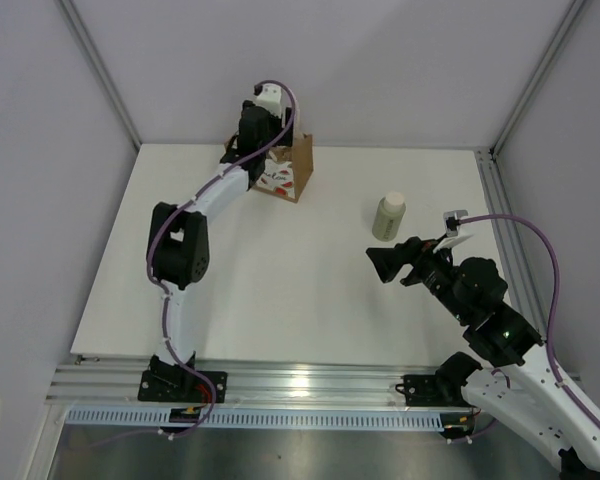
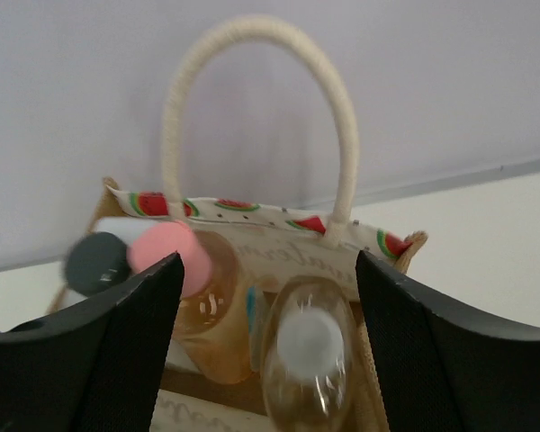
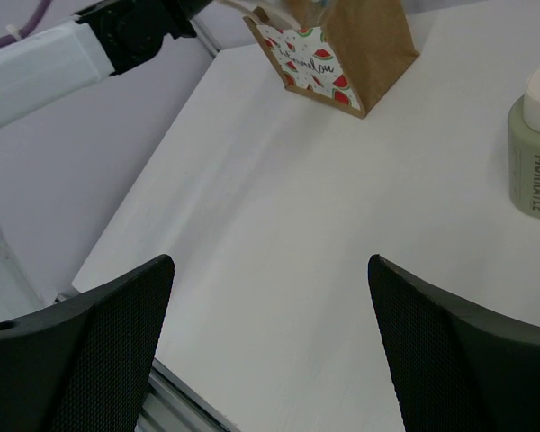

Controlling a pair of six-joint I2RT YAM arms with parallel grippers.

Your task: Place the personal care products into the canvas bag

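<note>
The canvas bag stands at the table's far left-centre; it also shows in the right wrist view. My left gripper hovers open just above the bag. Between its fingers I see inside the bag the peach bottle with pink cap, the amber bottle with white cap, blurred, and the black jar lid. The pale olive bottle with cream cap stands upright on the table. My right gripper is open and empty, high and just near-side of it.
The bag's white looped handle arches over its mouth. The left arm reaches across the table's left side. A grey wall stands right behind the bag. An aluminium rail runs along the near edge and another along the right side.
</note>
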